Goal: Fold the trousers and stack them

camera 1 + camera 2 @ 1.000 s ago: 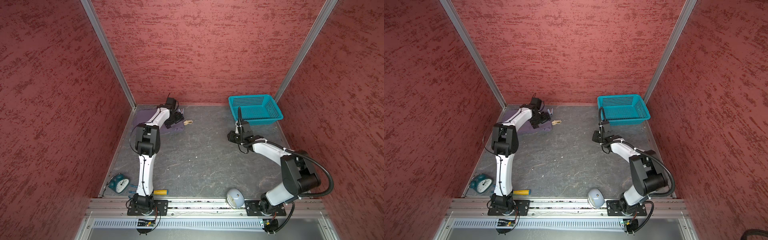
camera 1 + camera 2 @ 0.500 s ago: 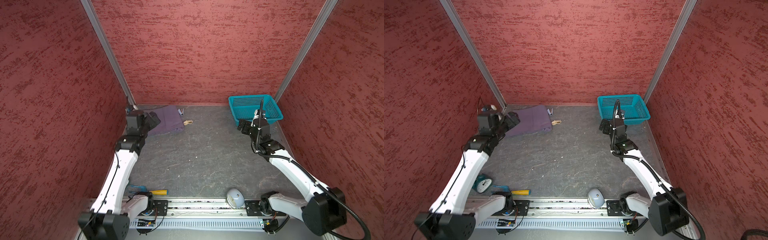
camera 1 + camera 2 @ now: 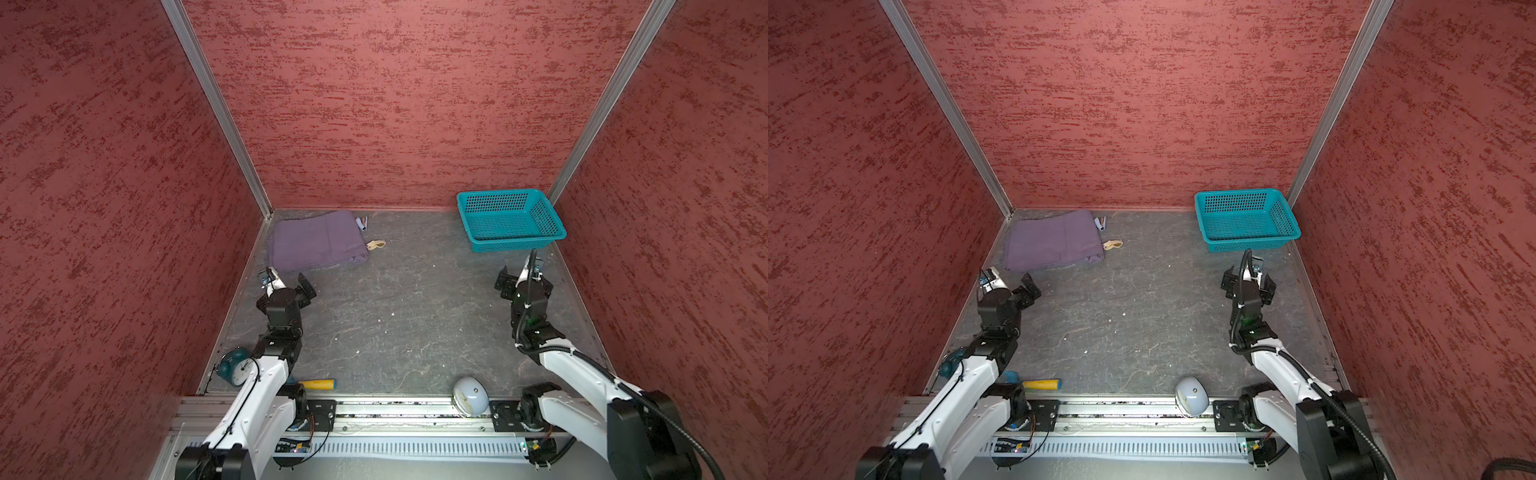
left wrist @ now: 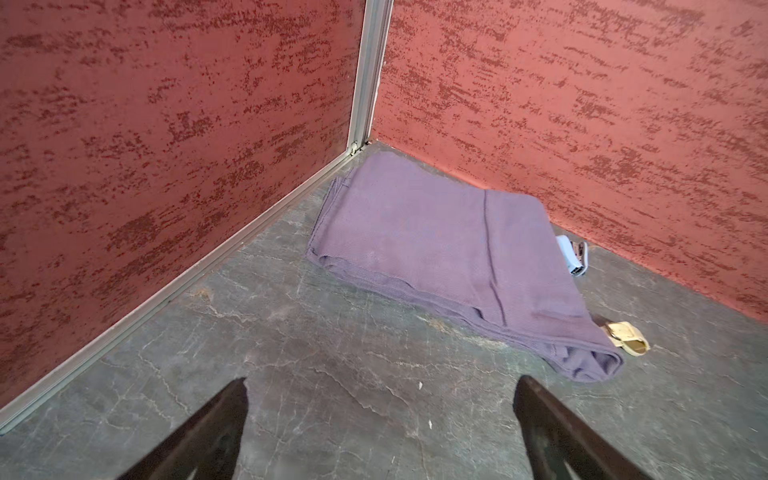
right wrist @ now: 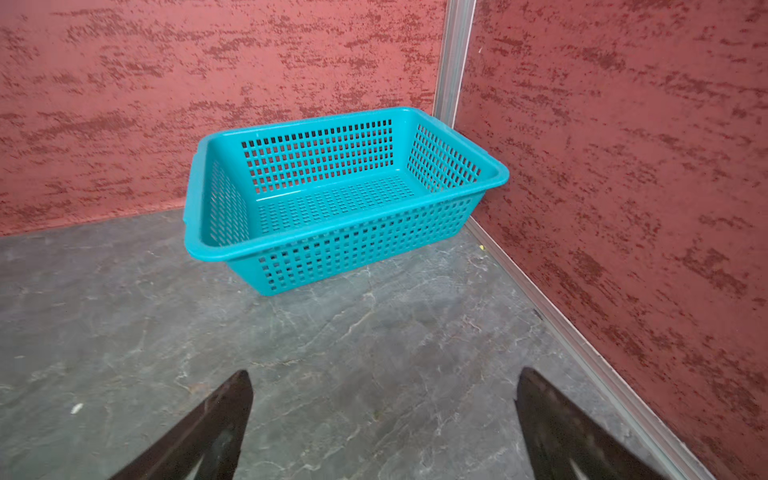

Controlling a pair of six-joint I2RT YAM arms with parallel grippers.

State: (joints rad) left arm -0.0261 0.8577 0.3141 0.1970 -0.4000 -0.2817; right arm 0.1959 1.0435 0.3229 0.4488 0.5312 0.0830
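The trousers [image 3: 316, 241] [image 3: 1052, 241] lie folded into a flat purple rectangle in the far left corner, against both walls; the left wrist view shows them [image 4: 436, 249] with layered edges. My left gripper [image 3: 289, 280] [image 3: 1011, 280] [image 4: 382, 382] hangs open a short way in front of them, nothing between its fingers. My right gripper [image 3: 521, 276] [image 3: 1246, 278] [image 5: 384, 374] is open and empty too, over bare floor on the right, just in front of the basket.
A teal basket [image 3: 515, 245] [image 5: 353, 249] sits empty in the far right corner. A small light-blue object [image 4: 573, 257] and a beige clip [image 4: 627, 336] lie beside the trousers. Near the front rail are a teal alarm clock [image 3: 237, 368], a yellow-handled tool [image 3: 318, 384] and a grey dome [image 3: 469, 401].
The left arm has drawn back from the trousers, leaving them folded in the corner. The right arm swung toward the basket side, then drew back, and its jaws opened.
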